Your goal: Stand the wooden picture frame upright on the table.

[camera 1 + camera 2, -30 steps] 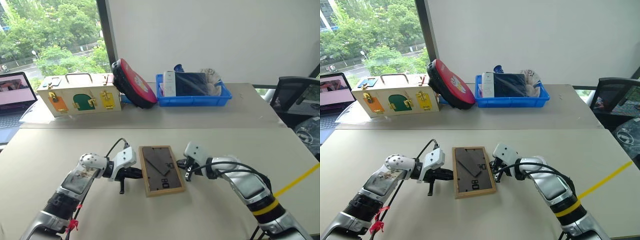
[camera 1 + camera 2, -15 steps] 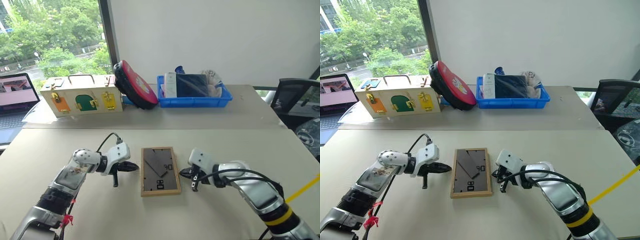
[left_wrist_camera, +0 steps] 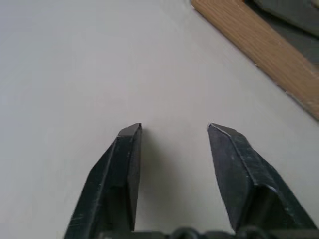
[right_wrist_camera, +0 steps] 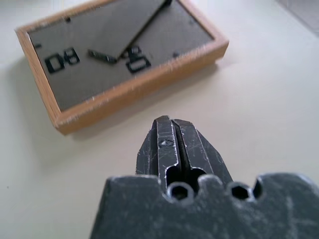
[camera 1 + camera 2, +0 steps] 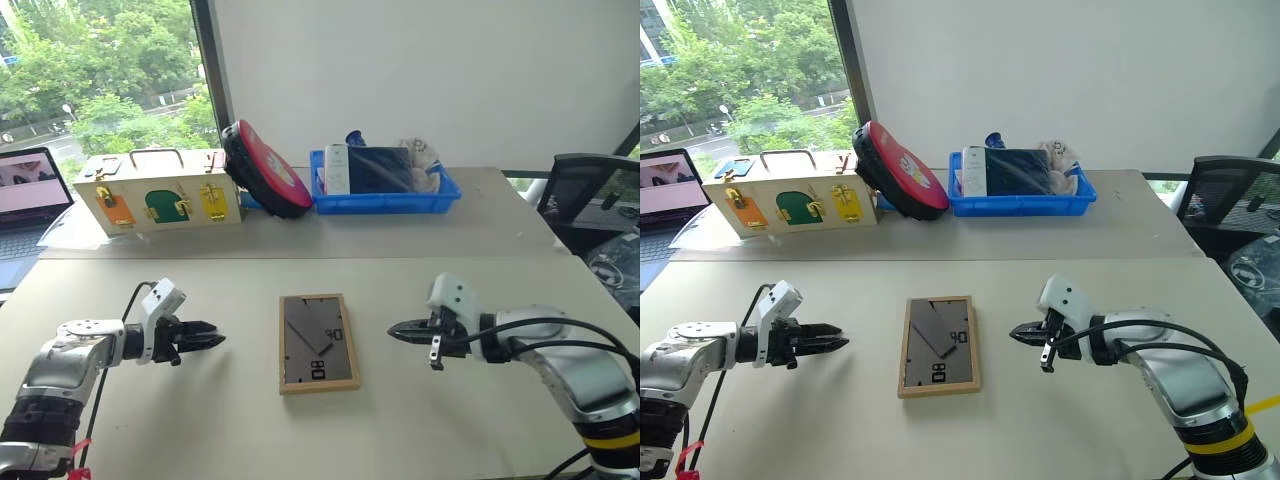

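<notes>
On the table (image 5: 420,430), the wooden picture frame (image 5: 319,342) lies flat, grey back and stand facing up. At its nine o'clock the left gripper (image 5: 213,341) points toward it, fingers parted and empty. At three o'clock the right gripper (image 5: 393,331) aims back, fingers pressed together, well apart from the frame.

Silver-grey arm shells with white housings at the wrists, each ending in a gripper of two black tapered fingers: left gripper (image 5: 208,341), right gripper (image 5: 396,330). Black cables looped over both forearms, a yellow band around the right arm, a red tie low on the left. Scuffed black finger mount with hex-socket screws (image 4: 180,191).
</notes>
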